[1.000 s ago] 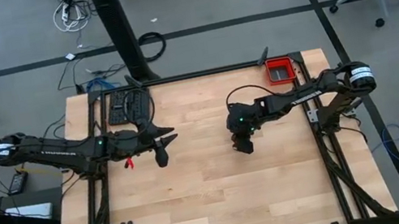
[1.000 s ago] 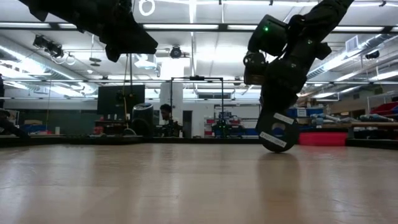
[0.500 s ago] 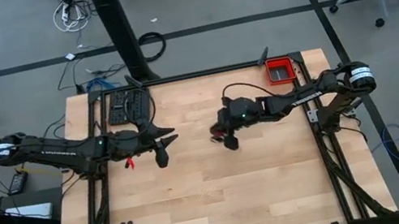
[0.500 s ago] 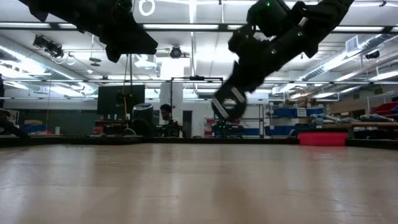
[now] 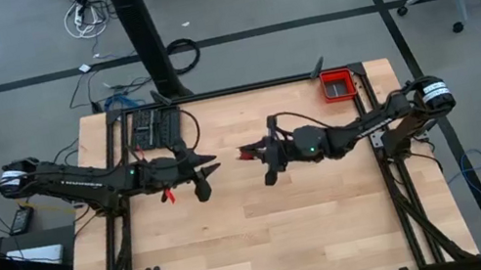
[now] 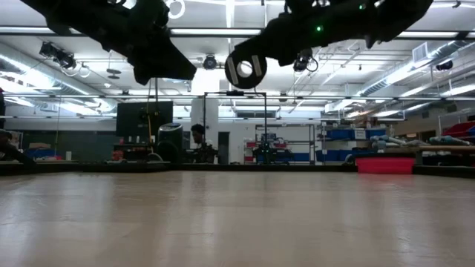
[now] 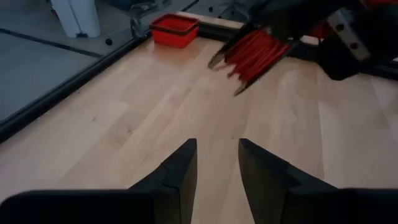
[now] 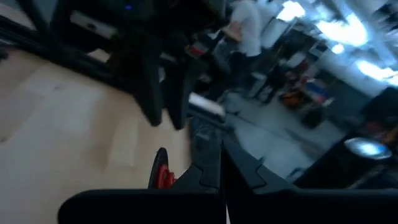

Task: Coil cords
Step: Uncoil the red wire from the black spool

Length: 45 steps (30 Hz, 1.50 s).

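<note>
My right gripper (image 5: 246, 152) is clamped on a black spool of thin bright red cord, held above the middle of the light wooden table (image 5: 269, 239). My left gripper (image 5: 209, 163), fingers apart, faces it. A red rectangular bin (image 5: 338, 85) sits at the far corner. No writing is readable.

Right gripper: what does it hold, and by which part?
The right gripper holds a black spool wound with the red cord at its fingertips; which part is pinched cannot be told. The left gripper holds nothing.
</note>
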Motion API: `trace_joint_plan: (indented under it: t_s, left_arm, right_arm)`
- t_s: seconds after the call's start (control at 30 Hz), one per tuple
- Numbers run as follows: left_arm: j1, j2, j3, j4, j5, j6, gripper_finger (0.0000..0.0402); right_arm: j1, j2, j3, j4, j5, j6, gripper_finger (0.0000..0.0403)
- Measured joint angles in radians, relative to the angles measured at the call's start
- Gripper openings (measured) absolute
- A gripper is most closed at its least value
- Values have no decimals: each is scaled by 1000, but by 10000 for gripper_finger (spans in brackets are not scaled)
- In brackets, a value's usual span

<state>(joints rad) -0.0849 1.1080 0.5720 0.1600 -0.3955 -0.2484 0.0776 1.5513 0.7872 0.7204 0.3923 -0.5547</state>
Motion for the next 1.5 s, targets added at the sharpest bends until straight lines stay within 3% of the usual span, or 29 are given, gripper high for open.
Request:
trace_joint_plan:
  t_s: [0.13, 0.27, 0.6, 0.73, 0.83, 0.97, 1.1, 1.17, 1.5]
  left_arm:
    - [-1, 5, 0, 83, 60, 77, 122]
    - [-2, 17, 2, 181, 133, 159, 122]
    - [-2, 18, 1, 217, 122, 196, 122]
    - [-2, 18, 1, 264, 98, 192, 122]
    - [-2, 23, 1, 352, 97, 203, 122]
    - [0, 24, 1, 444, 82, 244, 122]
    - [0, 24, 1, 457, 67, 242, 122]
    - [0, 24, 1, 451, 67, 241, 122]
    - [0, 25, 1, 441, 67, 238, 122]
  right_arm:
    - [21, 0, 0, 31, 34, -23, 0]
    - [21, 0, -7, 59, 10, 62, 0]
    - [-55, -26, -166, 341, -233, 372, 0]
    - [-104, -68, -206, 407, -389, 491, 0]
    - [-152, -84, -204, 432, -588, 588, 0]
    - [-195, -85, -202, 629, -756, 787, 0]
    - [-228, -84, -201, 829, -859, 1002, 0]
    - [-234, -101, -196, 838, -897, 1061, 0]
    - [-202, -143, -196, 831, -972, 1121, 0]
